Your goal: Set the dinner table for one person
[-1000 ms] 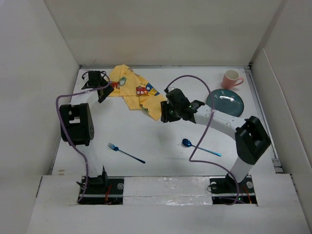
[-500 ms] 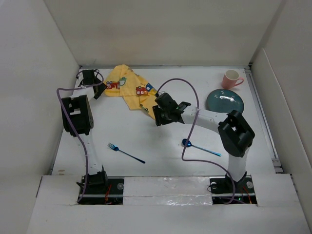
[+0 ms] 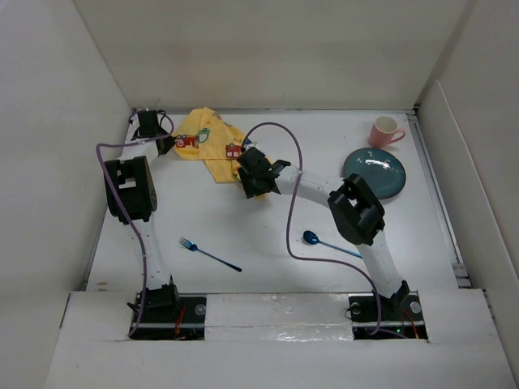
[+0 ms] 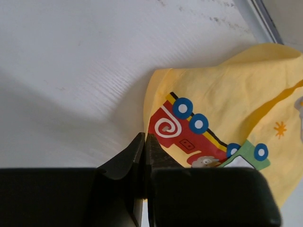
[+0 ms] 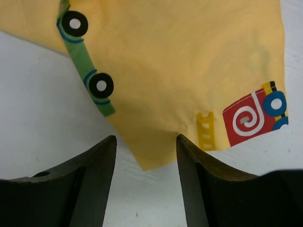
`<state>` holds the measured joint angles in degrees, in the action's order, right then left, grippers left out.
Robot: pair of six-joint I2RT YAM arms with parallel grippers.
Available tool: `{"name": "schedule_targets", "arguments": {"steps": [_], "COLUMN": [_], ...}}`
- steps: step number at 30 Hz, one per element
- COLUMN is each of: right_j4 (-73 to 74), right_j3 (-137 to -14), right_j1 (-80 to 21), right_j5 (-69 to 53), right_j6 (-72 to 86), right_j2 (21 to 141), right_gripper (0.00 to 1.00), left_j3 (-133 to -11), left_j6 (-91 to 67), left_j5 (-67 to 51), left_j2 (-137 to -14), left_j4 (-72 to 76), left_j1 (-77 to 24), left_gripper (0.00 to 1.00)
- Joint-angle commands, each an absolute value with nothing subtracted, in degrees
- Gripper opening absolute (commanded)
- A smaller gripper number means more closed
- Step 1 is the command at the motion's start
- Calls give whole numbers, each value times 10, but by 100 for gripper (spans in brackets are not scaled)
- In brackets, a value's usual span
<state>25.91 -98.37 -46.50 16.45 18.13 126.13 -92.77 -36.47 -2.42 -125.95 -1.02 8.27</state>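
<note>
both arms are built from slim white tubular links and boxy black joint housings; the left arm shows up on the left of the top view, the right arm right of centre. a thin purple cable loops loosely along the left arm, and a second purple cable runs along the right one. each black base at the bottom edge carries short red wiring. up close, the left gripper has matte black wedge-shaped fingers tapering to thin tips, while the right gripper has broader, curved matte black fingers, with a small round hole in the one at lower left.
</note>
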Motion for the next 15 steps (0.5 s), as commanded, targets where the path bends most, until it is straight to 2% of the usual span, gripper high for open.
{"name": "schedule_targets", "arguments": {"steps": [1, 3, 6, 7, 10, 15], "right_j4": [282, 283, 291, 294, 291, 258], "right_j3": [-1016, -1019, -1017, -1015, -999, -954], "right_j1": [-469, -469, -469, -469, -469, -462], "right_j5": [215, 210, 231, 242, 278, 323], "right_j6": [162, 163, 182, 185, 195, 174], "right_j2": [1281, 1288, 1302, 1303, 1296, 1197], "right_gripper": [58, 54, 39, 22, 0, 0], "left_j3": [-945, -936, -928, -926, -915, -911], "left_j6": [-359, -364, -367, -370, -376, -378], "left_j5": [-33, -35, -41, -44, -58, -84], "left_j2": [-1237, -1222, -1204, -1200, -1180, -1118], "left_j4": [3, 7, 10, 11, 18, 10], "left_j1": [84, 84, 84, 84, 84, 84], "left_gripper": [0, 0, 0, 0, 0, 0]}}
